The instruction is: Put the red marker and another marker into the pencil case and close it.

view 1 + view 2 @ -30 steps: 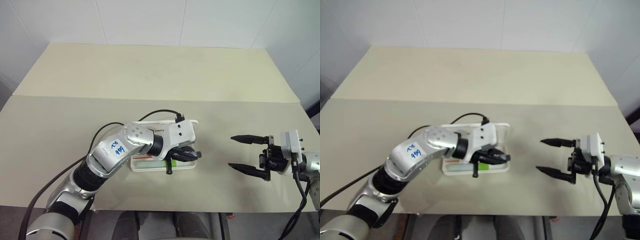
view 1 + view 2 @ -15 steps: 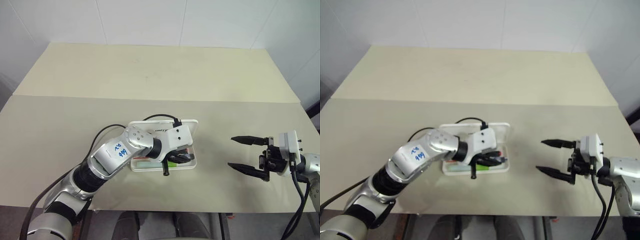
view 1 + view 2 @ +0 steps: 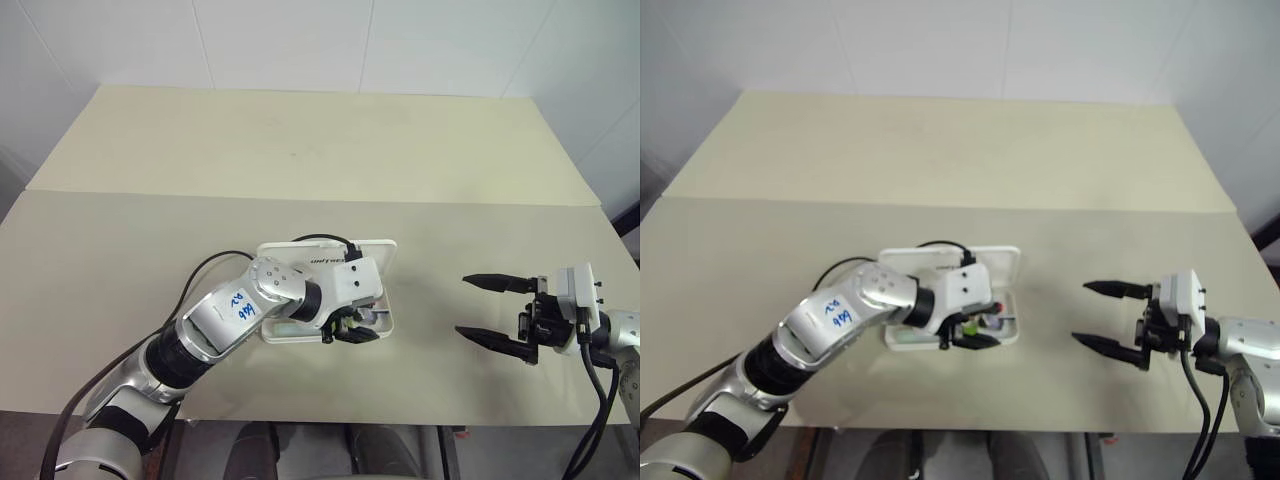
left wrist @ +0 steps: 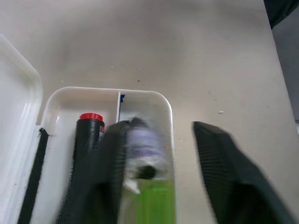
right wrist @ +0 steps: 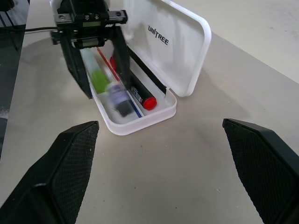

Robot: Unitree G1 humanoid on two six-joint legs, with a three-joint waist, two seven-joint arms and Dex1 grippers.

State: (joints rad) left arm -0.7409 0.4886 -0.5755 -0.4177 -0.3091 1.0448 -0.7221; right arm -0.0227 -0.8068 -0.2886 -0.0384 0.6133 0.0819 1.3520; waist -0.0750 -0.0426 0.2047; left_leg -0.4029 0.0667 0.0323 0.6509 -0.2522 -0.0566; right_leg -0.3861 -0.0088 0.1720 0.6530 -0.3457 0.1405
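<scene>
Both markers lay in the open pencil case: red marker far, purple-and-white marker just released by the left gripper (jaws spread). Right gripper gaped; closing remained.

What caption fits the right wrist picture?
Left gripper drops a purple-and-white marker beside the red marker in the open case.
</scene>
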